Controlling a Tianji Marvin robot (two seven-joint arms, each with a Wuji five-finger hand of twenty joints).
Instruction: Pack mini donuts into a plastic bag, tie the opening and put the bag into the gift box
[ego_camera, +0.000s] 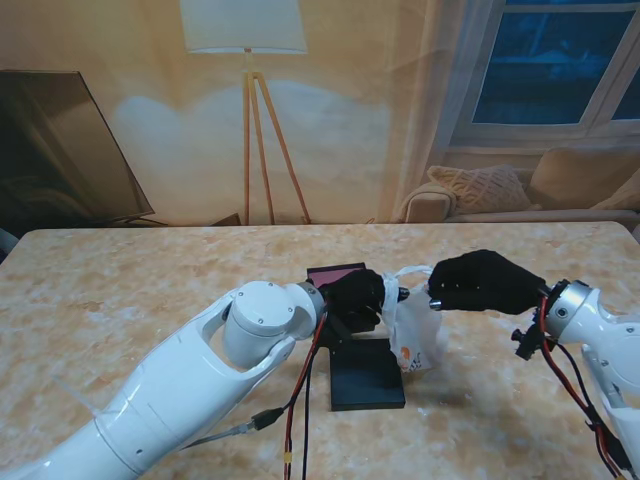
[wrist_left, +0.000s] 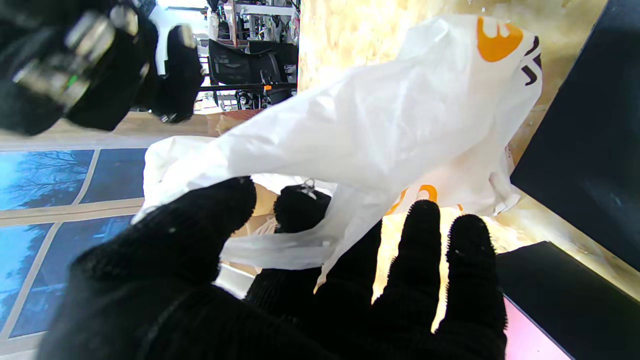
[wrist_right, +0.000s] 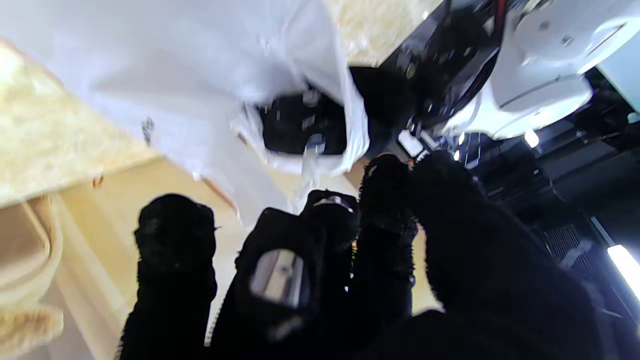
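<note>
Bearing orange print (letters unreadable), white plastic bag (ego_camera: 414, 335) between both hands.

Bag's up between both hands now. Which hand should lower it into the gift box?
Left, probably. The left hand carries the plastic bag right over the gift box; the right hand holds its other side, farther out.

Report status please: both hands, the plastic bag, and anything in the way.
Left hand part open with plastic bag's handle looped over it, right hand nearly shut on bag, bag hanging between them. Black box lid directly beside it. Nothing blocking.
</note>
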